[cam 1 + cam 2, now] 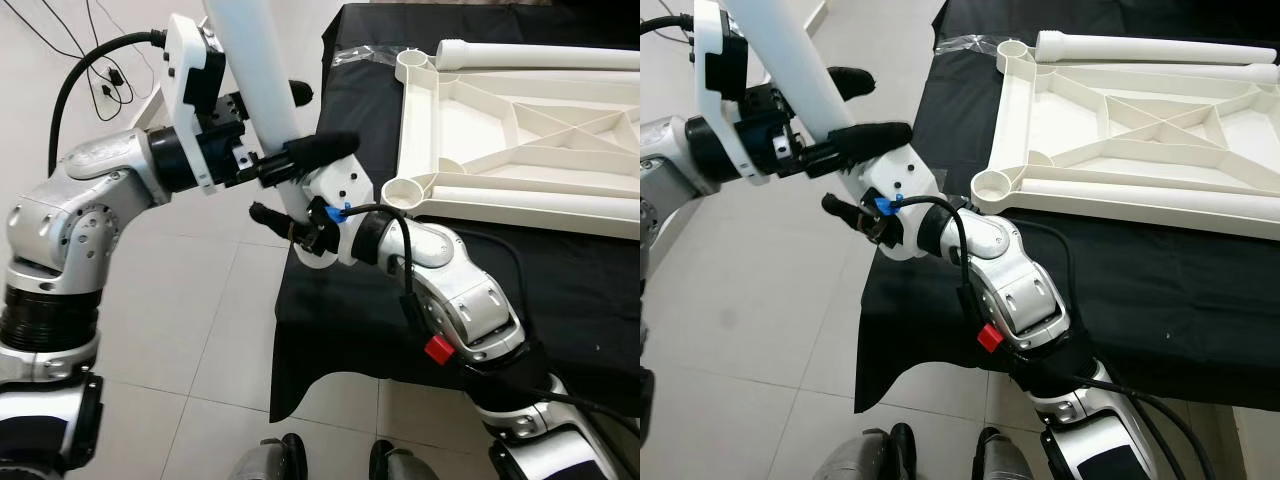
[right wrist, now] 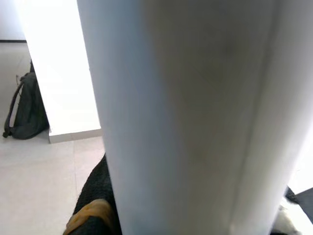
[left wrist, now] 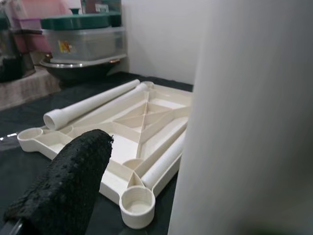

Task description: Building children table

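Awaiting fitting, one leg (image 1: 262, 90) is clamped in the right jaws while the upturned tabletop (image 1: 520, 140) has no legs standing in its sockets.

1 white table panel (image 1: 520, 130), upside down; 4 white legs: 3 lying on it (image 1: 535, 55) (image 1: 530, 205), 1 held (image 1: 262, 90); 2 end effectors (image 1: 300, 125) (image 1: 290, 225).

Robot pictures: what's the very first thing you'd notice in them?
The big white table leg, held tilted in the air over the floor by the right gripper: the left gripper is open around its middle, the right gripper grips lower down. Next, the upside-down white tabletop on the black-covered table, three more legs lying on it.
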`<state>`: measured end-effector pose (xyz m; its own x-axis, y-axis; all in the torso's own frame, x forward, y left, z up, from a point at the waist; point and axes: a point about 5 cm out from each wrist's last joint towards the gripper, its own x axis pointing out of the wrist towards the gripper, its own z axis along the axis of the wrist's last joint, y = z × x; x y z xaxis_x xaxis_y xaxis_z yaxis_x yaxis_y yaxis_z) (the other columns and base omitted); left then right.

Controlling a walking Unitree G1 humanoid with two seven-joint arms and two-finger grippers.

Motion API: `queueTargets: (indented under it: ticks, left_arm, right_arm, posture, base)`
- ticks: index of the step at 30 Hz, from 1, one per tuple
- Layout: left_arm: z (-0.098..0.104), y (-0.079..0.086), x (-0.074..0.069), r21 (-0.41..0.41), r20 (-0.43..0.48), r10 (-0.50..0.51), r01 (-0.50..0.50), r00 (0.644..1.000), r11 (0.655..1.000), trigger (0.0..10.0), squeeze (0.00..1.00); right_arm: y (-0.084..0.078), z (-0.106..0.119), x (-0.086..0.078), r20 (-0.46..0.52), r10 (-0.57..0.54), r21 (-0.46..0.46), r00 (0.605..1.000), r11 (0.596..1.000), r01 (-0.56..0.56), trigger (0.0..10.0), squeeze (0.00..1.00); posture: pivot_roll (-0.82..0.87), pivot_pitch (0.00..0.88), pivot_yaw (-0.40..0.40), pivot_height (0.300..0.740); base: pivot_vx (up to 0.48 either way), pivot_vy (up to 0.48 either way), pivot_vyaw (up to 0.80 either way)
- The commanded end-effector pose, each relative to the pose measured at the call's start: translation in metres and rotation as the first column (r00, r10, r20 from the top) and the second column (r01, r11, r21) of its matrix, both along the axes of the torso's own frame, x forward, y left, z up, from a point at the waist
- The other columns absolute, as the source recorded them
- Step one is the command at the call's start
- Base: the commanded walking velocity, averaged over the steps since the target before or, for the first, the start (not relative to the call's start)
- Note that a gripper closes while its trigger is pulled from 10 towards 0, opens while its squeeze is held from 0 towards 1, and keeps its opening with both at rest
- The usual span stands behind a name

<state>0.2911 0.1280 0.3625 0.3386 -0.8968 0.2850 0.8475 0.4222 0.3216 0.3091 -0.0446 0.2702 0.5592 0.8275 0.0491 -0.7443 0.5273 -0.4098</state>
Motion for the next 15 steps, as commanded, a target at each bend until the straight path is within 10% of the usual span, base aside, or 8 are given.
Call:
queueTargets:
  ticks: [1, 6, 7, 9, 10, 15]
  left_arm:
    - [0.006, 0.001, -0.005, -0.036, 0.034, -0.004, 0.005, 0.999, 0.999, 10.0, 0.00]
    - [0.015, 0.005, -0.004, -0.128, 0.067, 0.029, -0.020, 0.997, 0.992, 10.0, 0.00]
    - [0.017, 0.007, -0.003, -0.159, 0.072, 0.037, -0.025, 0.997, 0.987, 8.1, 0.00]
    - [0.018, 0.007, -0.002, -0.169, 0.071, 0.037, -0.025, 0.997, 0.985, 8.1, 0.00]
    - [0.019, 0.008, -0.002, -0.175, 0.066, 0.046, -0.034, 0.997, 0.984, 0.0, 0.00]
    - [0.018, 0.008, -0.003, -0.187, 0.036, 0.031, -0.024, 0.999, 0.982, 0.0, 0.00]
  right_arm:
    - [0.008, -0.004, -0.002, -0.009, 0.020, -0.027, 1.000, 0.999, -0.020, 0.0, 0.00]
    - [0.007, -0.007, 0.000, -0.056, 0.011, -0.001, 0.998, 1.000, -0.011, 0.0, 0.00]
    - [0.009, -0.006, 0.000, -0.078, 0.015, 0.023, 0.997, 1.000, -0.014, 0.0, 0.00]
    - [0.010, -0.006, -0.001, -0.082, 0.016, 0.029, 0.997, 0.999, -0.014, 0.0, 0.00]
    - [0.011, -0.005, -0.001, -0.084, 0.016, 0.036, 0.996, 0.999, -0.013, 0.0, 0.00]
    - [0.011, -0.003, 0.000, -0.086, -0.007, 0.056, 0.996, 0.998, 0.012, 0.0, 0.00]
  posture:
    - [0.04, 0.232, 0.063, 0.740]
    - [0.04, 0.224, 0.061, 0.740]
    - [0.04, 0.221, 0.057, 0.740]
    - [0.04, 0.221, 0.057, 0.740]
    - [0.04, 0.211, 0.054, 0.740]
    - [0.04, 0.206, 0.056, 0.740]
  base:
    - [0.000, 0.000, 0.00]
    - [0.000, 0.000, 0.00]
    - [0.000, 0.000, 0.00]
    - [0.000, 0.000, 0.00]
    - [0.000, 0.000, 0.00]
    - [0.000, 0.000, 0.00]
